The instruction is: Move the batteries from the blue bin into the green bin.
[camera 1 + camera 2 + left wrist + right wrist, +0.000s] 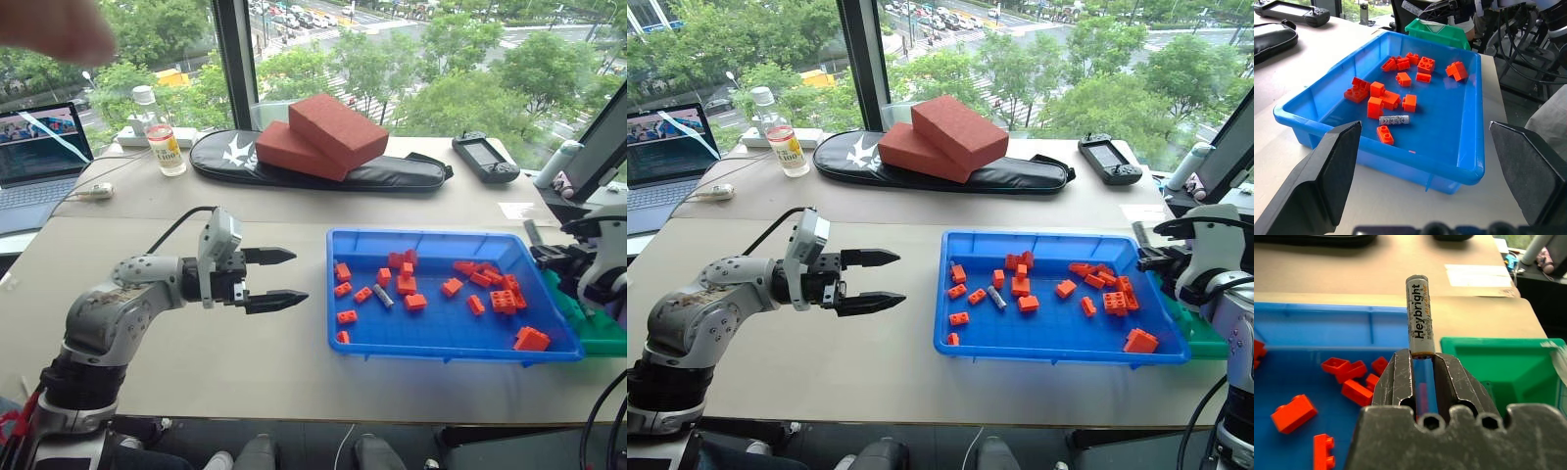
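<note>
Your right gripper (1422,363) is pinched tight on one battery (1419,316), which stands up tall from between the two fingers. It sits over the edge of the blue bin (1327,320), right next to the green bin (1498,362), so you are very close to the drop. I think this battery is about half done: it is picked up but not yet in the green bin. One more battery (382,296) lies flat in the blue bin among the orange bricks (405,285), so that one is left to fetch. You cannot see into the bottom of the green bin, so you cannot tell if any are in there yet. Your left gripper (274,279) hangs wide open over the table (245,362), holding nothing, well apart from the blue bin. Watch the blue rim and the green wall; they sit close together. You have lots of open table on the left side.
</note>
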Action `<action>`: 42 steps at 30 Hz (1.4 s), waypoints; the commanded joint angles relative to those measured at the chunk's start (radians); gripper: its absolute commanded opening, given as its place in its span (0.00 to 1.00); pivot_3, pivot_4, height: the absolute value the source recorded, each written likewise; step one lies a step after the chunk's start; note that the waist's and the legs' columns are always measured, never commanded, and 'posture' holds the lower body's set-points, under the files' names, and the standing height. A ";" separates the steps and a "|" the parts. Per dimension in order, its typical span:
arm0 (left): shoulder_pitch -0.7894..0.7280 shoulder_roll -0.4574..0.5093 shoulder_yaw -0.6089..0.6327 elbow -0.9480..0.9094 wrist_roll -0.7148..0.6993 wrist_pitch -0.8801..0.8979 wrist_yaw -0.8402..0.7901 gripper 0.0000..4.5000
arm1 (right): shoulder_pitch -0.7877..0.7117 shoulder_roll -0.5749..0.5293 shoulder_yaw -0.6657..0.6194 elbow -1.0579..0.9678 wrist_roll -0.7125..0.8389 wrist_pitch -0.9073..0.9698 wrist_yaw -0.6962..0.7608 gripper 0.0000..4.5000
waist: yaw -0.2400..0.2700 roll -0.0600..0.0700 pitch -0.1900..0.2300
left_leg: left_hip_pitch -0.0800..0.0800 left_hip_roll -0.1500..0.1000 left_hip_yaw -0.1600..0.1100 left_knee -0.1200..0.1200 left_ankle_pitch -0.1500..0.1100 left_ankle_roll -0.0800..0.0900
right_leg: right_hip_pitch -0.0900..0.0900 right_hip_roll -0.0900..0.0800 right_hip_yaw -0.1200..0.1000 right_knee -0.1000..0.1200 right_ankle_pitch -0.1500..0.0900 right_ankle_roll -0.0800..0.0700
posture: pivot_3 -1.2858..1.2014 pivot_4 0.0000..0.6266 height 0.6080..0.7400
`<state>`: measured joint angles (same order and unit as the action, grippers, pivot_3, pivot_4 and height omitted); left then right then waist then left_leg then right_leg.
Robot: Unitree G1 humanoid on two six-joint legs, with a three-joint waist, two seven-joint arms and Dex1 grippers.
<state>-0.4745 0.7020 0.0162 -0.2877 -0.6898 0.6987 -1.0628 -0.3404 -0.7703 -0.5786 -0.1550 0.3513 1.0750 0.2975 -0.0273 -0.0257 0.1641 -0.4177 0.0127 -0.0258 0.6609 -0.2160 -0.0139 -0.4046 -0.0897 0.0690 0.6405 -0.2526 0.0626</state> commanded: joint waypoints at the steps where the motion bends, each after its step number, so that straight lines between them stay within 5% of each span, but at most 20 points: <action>1: -0.020 0.003 0.001 -0.007 0.001 -0.015 -0.009 1.00 | 0.008 -0.008 -0.080 0.047 -0.073 -0.053 -0.098 0.05 | 0.001 0.000 0.000 | 0.000 0.000 0.000 0.000 0.000 0.000 | 0.000 0.000 0.000 0.000 0.000 0.000 | 0.52 0.24 1.00; 5: -0.021 0.002 -0.002 -0.003 0.005 -0.017 -0.010 1.00 | 0.019 0.001 -0.080 0.059 -0.088 -0.063 -0.121 0.05 | -0.002 0.000 0.000 | 0.000 0.000 0.000 0.000 0.000 0.000 | 0.000 0.000 0.000 0.000 0.000 0.000 | 0.52 0.24 1.00; 7: -0.021 0.002 -0.002 -0.005 0.005 -0.016 -0.011 1.00 | 0.025 0.006 -0.077 0.053 -0.085 -0.064 -0.119 0.28 | -0.006 0.000 0.000 | 0.000 0.000 0.000 0.000 0.000 0.000 | 0.000 0.000 0.000 0.000 0.000 0.000 | 0.52 0.24 1.00; 14: -0.021 0.003 0.000 -0.003 0.006 -0.015 -0.012 1.00 | -0.015 -0.001 -0.059 0.012 -0.062 -0.113 -0.085 0.78 | -0.013 0.000 0.000 | 0.000 0.000 0.000 0.000 0.000 0.000 | 0.000 0.000 0.000 0.000 0.000 0.000 | 0.52 0.24 1.00; 23: -0.023 0.004 0.000 -0.001 0.008 -0.018 -0.015 1.00 | 0.074 0.006 0.293 -0.423 0.254 0.007 0.261 0.78 | -0.015 0.000 0.000 | 0.001 0.002 -0.001 -0.001 0.000 0.000 | 0.001 0.002 0.000 0.000 0.000 0.000 | 0.52 0.24 1.00; 36: -0.020 0.007 0.000 -0.010 0.005 -0.016 -0.016 1.00 | -0.137 0.097 0.655 -0.347 0.178 0.154 0.114 0.78 | -0.012 0.000 0.000 | 0.000 0.000 -0.001 0.000 0.000 0.000 | 0.000 0.001 0.000 0.000 0.000 0.000 | 0.52 0.24 1.00; 42: -0.010 0.010 0.007 -0.025 -0.002 -0.011 -0.010 1.00 | -0.153 0.101 0.674 -0.279 0.122 0.139 0.094 0.78 | -0.008 0.000 0.000 | 0.000 0.000 -0.001 0.000 0.000 0.000 | -0.001 0.000 0.000 0.000 0.000 0.000 | 0.52 0.24 1.00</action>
<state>-0.4786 0.7036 0.0072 -0.2765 -0.6821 0.6977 -1.0726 -0.4685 -0.6705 0.1159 -0.4317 0.4888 1.2262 0.3958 -0.0357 -0.0257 0.1642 -0.4181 0.0128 -0.0272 0.6608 -0.2160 -0.0139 -0.4052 -0.0896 0.0686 0.6408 -0.2527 0.0625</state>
